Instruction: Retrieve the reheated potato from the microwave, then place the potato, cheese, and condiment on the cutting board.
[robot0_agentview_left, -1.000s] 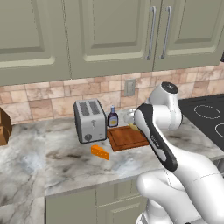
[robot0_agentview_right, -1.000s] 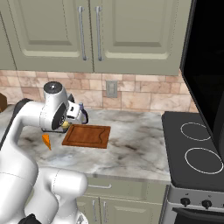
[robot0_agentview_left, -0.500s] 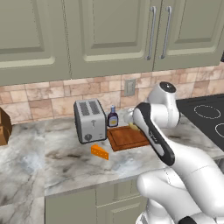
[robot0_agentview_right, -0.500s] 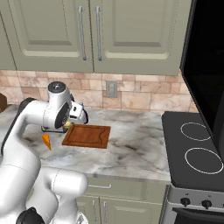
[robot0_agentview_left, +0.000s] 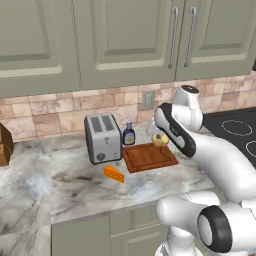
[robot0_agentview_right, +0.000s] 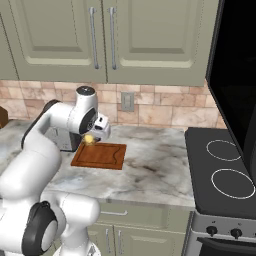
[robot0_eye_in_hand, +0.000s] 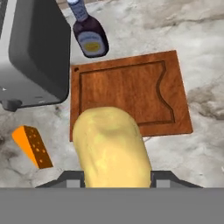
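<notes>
Green-grey cabinet doors (robot0_agentview_left: 125, 40) hang over a tan brick backsplash and a marbled grey counter (robot0_agentview_left: 75, 180), with a black cooktop (robot0_agentview_right: 225, 170) at the right end. At the right edge of the right base view stands the microwave (robot0_agentview_right: 237, 75), a tall black box.

Next in size, the silver toaster (robot0_agentview_left: 102, 137) sits on the counter near the wall. Just beside it lies the cutting board (robot0_agentview_left: 149, 156), a reddish-brown rectangle with a groove inside its rim, flat on the counter and bare on top.

Above the board's far right corner hangs the gripper (robot0_agentview_left: 161, 141), its jaws clamped on the potato (robot0_eye_in_hand: 111, 148). In the hand view the yellow lump fills the space between the two finger tips, one at each side of it, and reaches forward over the board's near edge. The potato is held clear of the wood.

Behind the board, near the toaster's right side, the condiment (robot0_agentview_left: 129, 134) stands upright. The cheese (robot0_agentview_left: 114, 174), an orange wedge, lies on the counter in front of the toaster, just off the board's left corner.
</notes>
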